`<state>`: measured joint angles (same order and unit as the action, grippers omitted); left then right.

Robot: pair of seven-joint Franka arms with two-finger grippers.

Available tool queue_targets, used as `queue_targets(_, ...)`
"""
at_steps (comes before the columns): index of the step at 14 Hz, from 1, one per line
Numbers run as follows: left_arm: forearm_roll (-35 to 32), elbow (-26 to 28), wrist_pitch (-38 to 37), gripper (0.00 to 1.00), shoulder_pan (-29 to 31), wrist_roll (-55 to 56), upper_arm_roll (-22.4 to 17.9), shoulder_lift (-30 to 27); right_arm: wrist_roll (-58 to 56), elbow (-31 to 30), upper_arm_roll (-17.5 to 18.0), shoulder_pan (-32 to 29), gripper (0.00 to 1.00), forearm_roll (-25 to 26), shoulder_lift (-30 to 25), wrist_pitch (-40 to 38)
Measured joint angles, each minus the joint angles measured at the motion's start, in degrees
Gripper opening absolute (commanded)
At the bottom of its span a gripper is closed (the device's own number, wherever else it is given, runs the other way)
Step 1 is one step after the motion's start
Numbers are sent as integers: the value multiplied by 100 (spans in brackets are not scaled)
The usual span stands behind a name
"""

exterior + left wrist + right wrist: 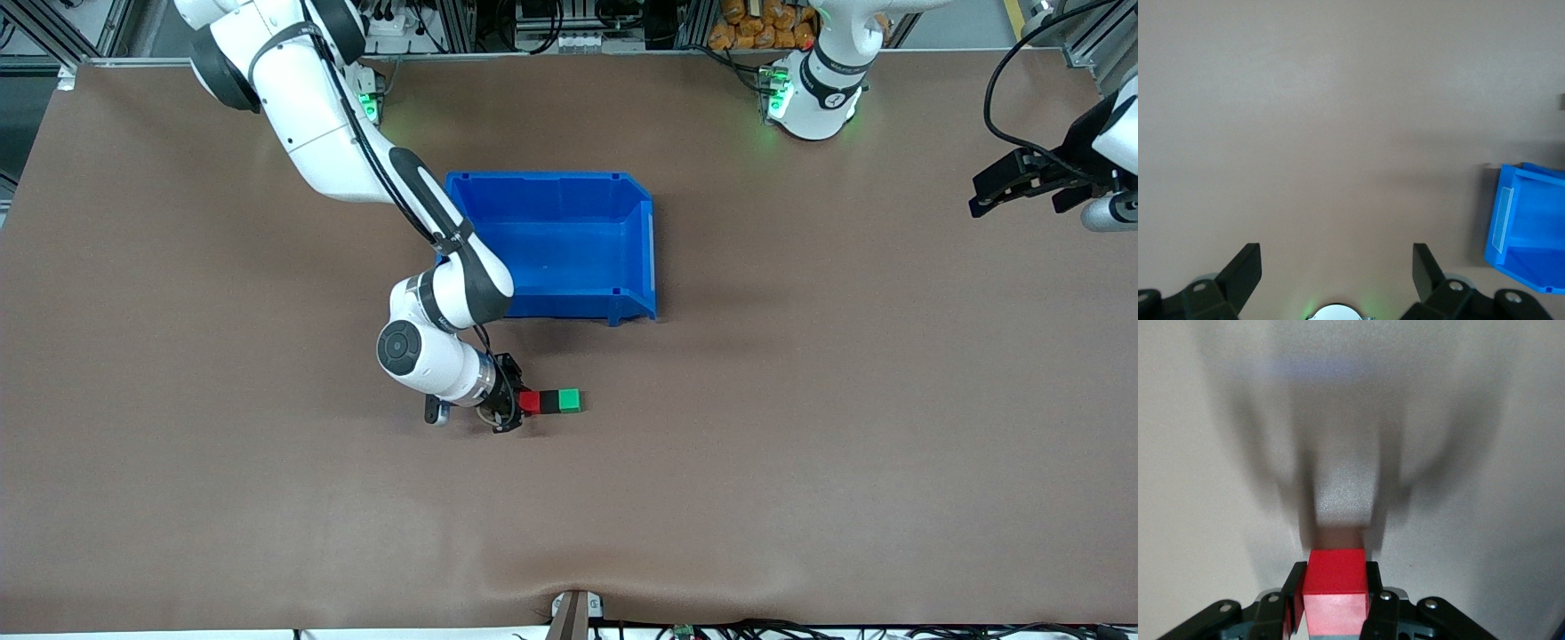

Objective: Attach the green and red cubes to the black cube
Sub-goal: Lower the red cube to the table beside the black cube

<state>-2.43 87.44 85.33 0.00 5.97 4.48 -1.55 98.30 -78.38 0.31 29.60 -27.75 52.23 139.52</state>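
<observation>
The right arm is reaching down from its base across the worktop, elbow bent and wrist turned down, its gripper [514, 404] sitting low at the surface with the black fingers [1297, 590] clamping a small bright red cube [1335, 587]. The left arm is waiting raised at its own end, its gripper [1336, 267] hanging with fingers spread wide, gripping nothing.
</observation>
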Motion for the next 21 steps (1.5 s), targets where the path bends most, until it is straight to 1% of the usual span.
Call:
queue_targets(1, 0, 0, 3, 100, 0, 0, 0, 1, 0, 0, 0, 0, 42, 0, 0, 0)
queue_targets(4, 0, 0, 29, 100, 0, 0, 2, 1, 0, 4, -1, 4, 51, 0, 16, 6)
queue_targets(7, 0, 0, 58, 100, -3, 0, 8, 3, 0, 14, -1, 7, 54, 1, 47, 14)
queue_targets(8, 0, 0, 61, 100, -6, 0, 10, 6, 0, 18, -1, 8, 57, 2, 51, 15)
queue_targets(9, 0, 0, 62, 100, -9, 0, 11, 13, 0, 21, -1, 8, 62, 2, 53, 15)
queue_targets(11, 0, 0, 63, 100, -15, 0, 14, 30, 0, 26, -1, 9, 80, 2, 53, 15)
queue_targets(13, 0, 0, 64, 100, -25, 0, 26, 40, 0, 30, -4, 9, 87, 3, 54, 15)
queue_targets(14, 0, 0, 64, 100, -26, 0, 45, 41, 0, 36, -7, 9, 87, 4, 55, 15)
queue_targets(18, 0, 0, 67, 100, -49, 0, 75, 56, 0, 56, -22, 9, 100, 5, 55, 15)
queue_targets(21, 0, 0, 69, 100, -50, 0, 75, 68, 0, 60, -26, 10, 100, 6, 55, 15)
